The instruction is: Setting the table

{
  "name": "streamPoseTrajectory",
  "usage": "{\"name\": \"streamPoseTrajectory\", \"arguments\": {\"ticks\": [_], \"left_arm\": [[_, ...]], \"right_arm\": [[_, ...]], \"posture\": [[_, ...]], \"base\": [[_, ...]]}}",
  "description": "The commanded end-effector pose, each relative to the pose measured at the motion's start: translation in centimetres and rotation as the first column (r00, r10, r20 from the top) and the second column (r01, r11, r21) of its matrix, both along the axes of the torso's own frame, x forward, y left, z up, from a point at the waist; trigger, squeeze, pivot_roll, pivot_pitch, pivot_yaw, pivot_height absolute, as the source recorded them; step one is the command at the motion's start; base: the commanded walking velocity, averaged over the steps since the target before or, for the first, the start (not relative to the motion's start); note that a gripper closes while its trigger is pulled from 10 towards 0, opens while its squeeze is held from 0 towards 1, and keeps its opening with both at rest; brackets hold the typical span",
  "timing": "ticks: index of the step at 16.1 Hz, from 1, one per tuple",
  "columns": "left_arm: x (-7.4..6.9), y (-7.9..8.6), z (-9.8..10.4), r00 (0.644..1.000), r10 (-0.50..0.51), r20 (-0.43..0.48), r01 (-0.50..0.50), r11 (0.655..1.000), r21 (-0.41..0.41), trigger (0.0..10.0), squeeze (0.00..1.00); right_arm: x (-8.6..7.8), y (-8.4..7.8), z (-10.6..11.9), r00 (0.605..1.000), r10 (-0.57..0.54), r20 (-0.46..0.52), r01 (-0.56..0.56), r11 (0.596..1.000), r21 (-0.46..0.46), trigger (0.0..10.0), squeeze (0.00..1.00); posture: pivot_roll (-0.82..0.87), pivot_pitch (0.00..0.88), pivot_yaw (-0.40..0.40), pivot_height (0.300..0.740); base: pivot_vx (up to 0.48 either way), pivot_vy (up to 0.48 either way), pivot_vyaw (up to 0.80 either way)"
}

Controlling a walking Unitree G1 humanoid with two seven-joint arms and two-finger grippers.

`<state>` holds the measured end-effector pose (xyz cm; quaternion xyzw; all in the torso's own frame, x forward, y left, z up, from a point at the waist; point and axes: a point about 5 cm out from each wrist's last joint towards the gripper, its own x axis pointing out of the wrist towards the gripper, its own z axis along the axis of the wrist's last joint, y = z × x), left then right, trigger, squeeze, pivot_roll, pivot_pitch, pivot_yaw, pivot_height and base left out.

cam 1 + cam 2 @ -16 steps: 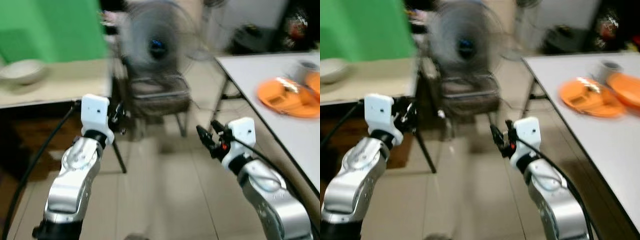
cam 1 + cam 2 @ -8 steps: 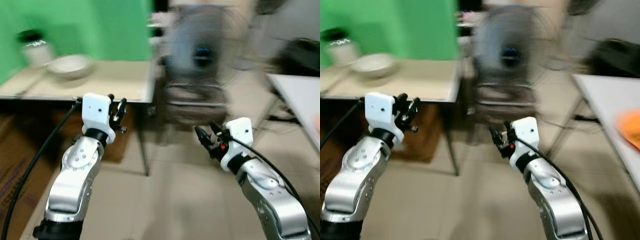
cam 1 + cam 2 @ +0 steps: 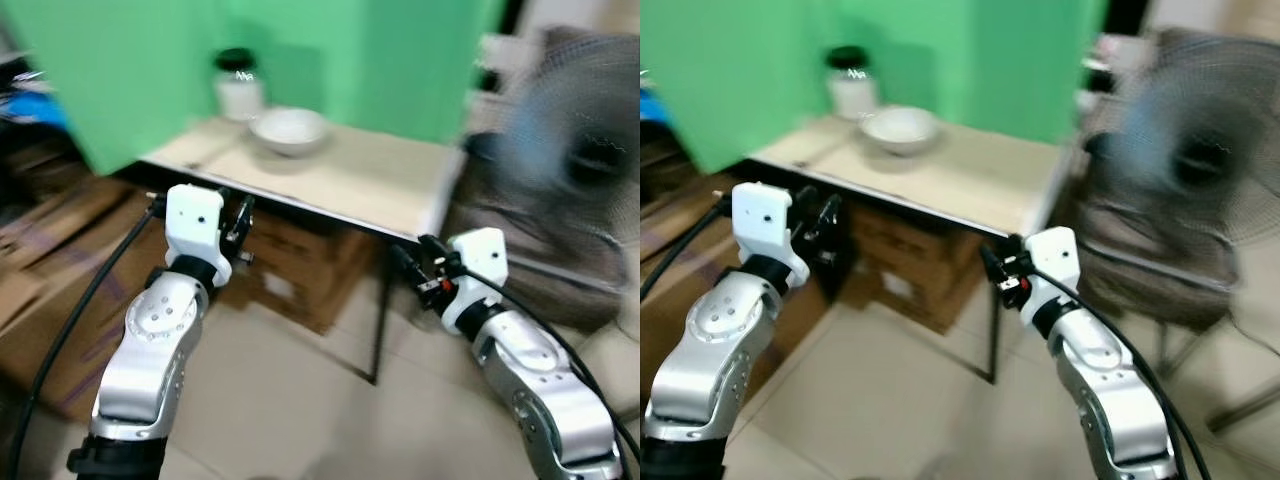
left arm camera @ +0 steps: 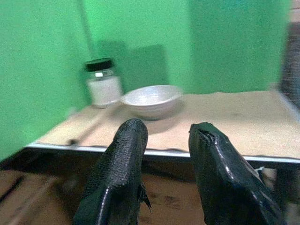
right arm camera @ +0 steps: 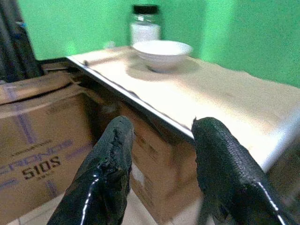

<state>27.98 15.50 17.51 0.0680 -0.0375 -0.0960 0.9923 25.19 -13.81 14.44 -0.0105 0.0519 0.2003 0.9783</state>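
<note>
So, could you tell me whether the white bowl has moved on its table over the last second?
Cannot tell: the camera turned; the bowl sits beside the jar.

"5012" upside down on cardboard box [image 5: 42, 140]

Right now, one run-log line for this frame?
left gripper: open, empty | right gripper: open, empty | white bowl, jar on beige table ahead

Both arms raised forward, left hand [image 4: 164, 154] open, right hand [image 5: 161, 154] seemingly open, empty
</note>
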Motion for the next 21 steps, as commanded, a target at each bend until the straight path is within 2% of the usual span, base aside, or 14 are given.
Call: {"name": "streamPoseTrajectory", "arguments": {"ticks": [1,3,6,13,16,21], "left_arm": [[0.1,0.9,0.2,1.0,0.023,0.007,-0.024,1.0,0.021,10.0,0.0],[0.1,1.3,0.1,1.0,0.03,0.006,-0.03,1.0,0.005,10.0,0.0],[-0.1,1.5,0.0,1.0,0.01,0.007,-0.011,1.0,0.012,10.0,0.0],[-0.2,1.7,-0.2,1.0,0.004,0.006,-0.004,1.0,0.003,10.0,0.0],[-0.4,1.7,-0.4,1.0,0.008,0.003,-0.008,1.0,0.0,10.0,0.0],[-0.4,1.5,-0.3,1.0,-0.006,0.002,0.006,1.0,0.005,10.0,0.0]], "right_arm": [[0.3,0.4,0.6,0.999,0.01,0.038,-0.011,1.0,0.005,10.0,0.0],[0.4,-0.1,0.6,0.998,-0.058,0.034,0.056,0.997,0.05,10.0,0.0],[0.8,-0.9,0.2,0.987,-0.163,0.005,0.163,0.984,0.068,10.0,0.0],[1.2,-1.5,0.5,0.976,-0.218,0.026,0.215,0.972,0.093,10.0,0.0],[1.3,-1.5,0.4,0.97,-0.236,0.052,0.235,0.972,0.027,10.0,0.0],[1.5,-1.6,0.2,0.964,-0.259,0.054,0.259,0.966,0.007,10.0,0.0]], "posture": [[0.08,0.0,0.017,0.74],[0.07,0.0,0.023,0.74],[0.07,0.0,0.023,0.74],[0.07,0.0,0.018,0.74],[0.08,0.0,0.007,0.74],[0.08,0.0,0.002,0.74]], "base": [[0.337,0.0,0.8],[0.334,0.0,0.0],[0.335,0.0,0.0],[0.336,0.0,0.0],[0.339,0.0,0.0],[0.341,0.0,0.0]]}}
